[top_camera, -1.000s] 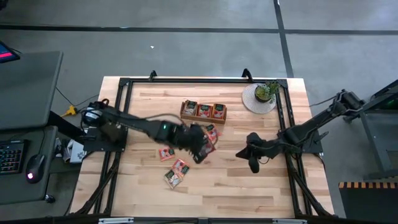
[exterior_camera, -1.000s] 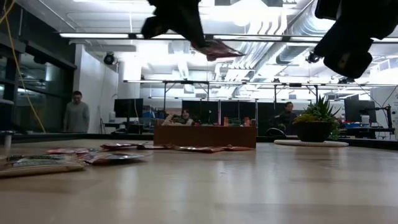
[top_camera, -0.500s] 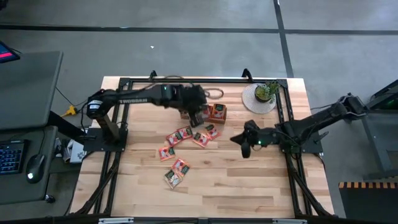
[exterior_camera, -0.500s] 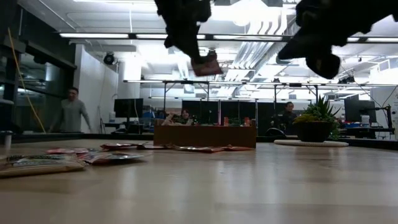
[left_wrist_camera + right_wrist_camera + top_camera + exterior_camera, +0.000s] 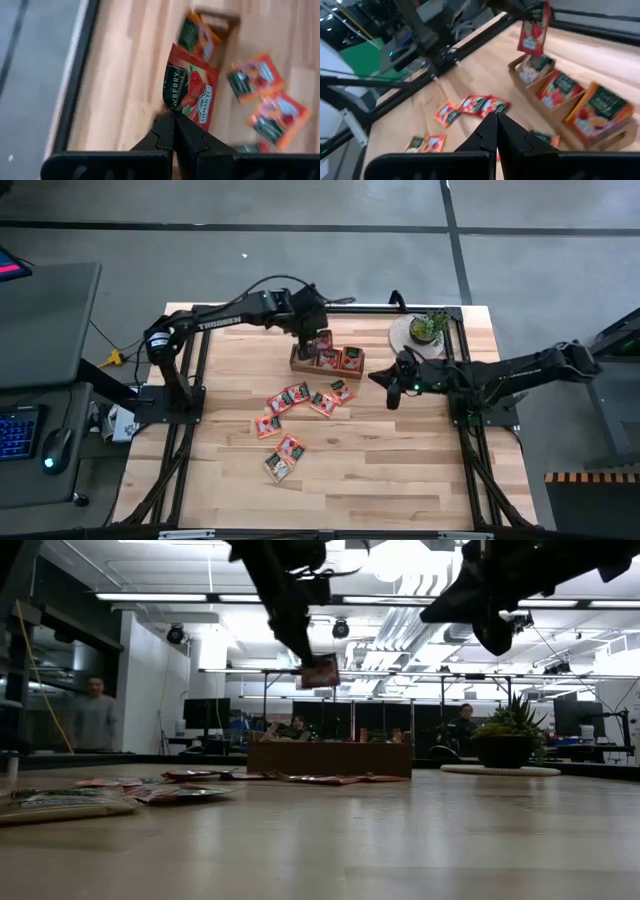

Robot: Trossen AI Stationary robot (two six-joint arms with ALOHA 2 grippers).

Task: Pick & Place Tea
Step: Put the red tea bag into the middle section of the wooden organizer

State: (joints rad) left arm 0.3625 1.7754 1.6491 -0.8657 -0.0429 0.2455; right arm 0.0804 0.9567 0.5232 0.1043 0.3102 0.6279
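Red sachet [image 5: 189, 92] pinched in my left pincer [image 5: 173, 116], I am now hanging it over the wooden tray, having swung it there from mid-desk, while my right pincer [image 5: 496, 116] is waiting shut nearby.

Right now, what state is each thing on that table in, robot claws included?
Left gripper: shut on a red sachet, above the wooden tray.
Right gripper: shut, empty, in the air.
Wooden tray: three compartments, each holding sachets.
Loose sachets: flat on the table.
Potted plant: upright.
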